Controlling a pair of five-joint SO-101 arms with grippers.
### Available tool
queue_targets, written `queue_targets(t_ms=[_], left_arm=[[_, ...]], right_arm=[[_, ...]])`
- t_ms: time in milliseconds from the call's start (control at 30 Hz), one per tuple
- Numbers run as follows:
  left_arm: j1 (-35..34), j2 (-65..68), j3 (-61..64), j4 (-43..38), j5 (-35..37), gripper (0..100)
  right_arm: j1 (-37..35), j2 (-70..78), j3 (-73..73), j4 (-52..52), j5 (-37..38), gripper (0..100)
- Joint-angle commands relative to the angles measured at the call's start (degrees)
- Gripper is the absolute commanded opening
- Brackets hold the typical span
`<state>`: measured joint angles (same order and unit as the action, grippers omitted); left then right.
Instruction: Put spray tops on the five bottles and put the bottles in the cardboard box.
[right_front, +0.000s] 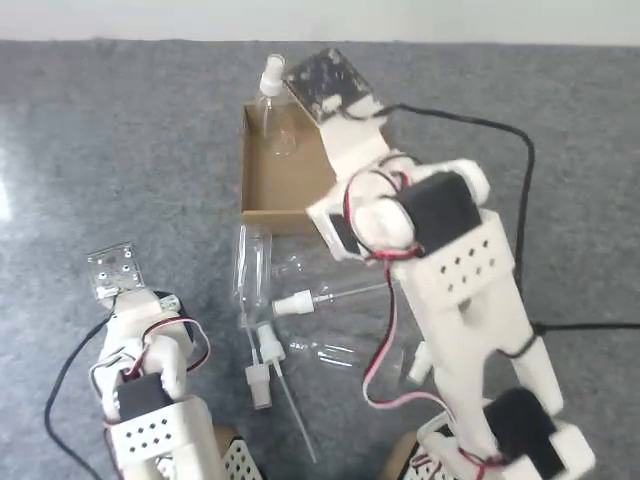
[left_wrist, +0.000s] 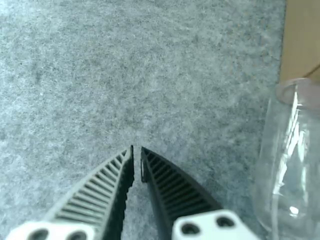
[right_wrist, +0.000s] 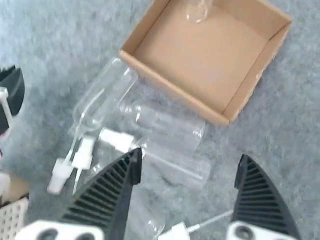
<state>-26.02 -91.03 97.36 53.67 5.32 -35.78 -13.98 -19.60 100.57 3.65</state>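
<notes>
Hanging over the grey mat (right_front: 120, 150), the right arm (right_front: 450, 270) stretches toward the cardboard box (right_front: 247, 170), where 1 capped bottle (right_front: 272, 105) stands in the far corner. What could go wrong from here? — Desk

Plenty. The clear bottles (right_wrist: 102, 92) lie on their sides just outside the box's near wall, packed close, some touching. A grab at 1 would likely nudge its neighbours, and round sides roll. — Photographer

And the spray tops (right_wrist: 82, 155)? — Desk

Loose among the bottles, thin tubes trailing. A tube could snag or bend going into a neck, and a top set crooked might pop off once in the box. — Photographer

The fingers? — Desk

The right gripper (right_wrist: 190, 157) is spread wide, holding nothing, poised above the lying bottles without touching them. The left gripper (left_wrist: 137, 149) is all but closed, a hairline gap between its tips, empty, over bare mat with 1 open-necked bottle (left_wrist: 292, 150) just beside it. — Photographer
</notes>
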Motion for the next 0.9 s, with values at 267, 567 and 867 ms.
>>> queue_targets(t_ms=[267,567,867], left_arm=[[0.00,-1.05,-0.40,0.18,-0.26,2],[0.00,-1.05,-0.40,0.18,-0.26,2],[0.00,-1.05,-0.40,0.18,-0.26,2]], right_arm=[[-6.11,-11.82,14.77,1.80,1.67,26.2],[-6.73,-13.23,24.18,1.80,1.76,26.0],[-6.81,-12.62,29.10,1.54,10.64,26.0]])
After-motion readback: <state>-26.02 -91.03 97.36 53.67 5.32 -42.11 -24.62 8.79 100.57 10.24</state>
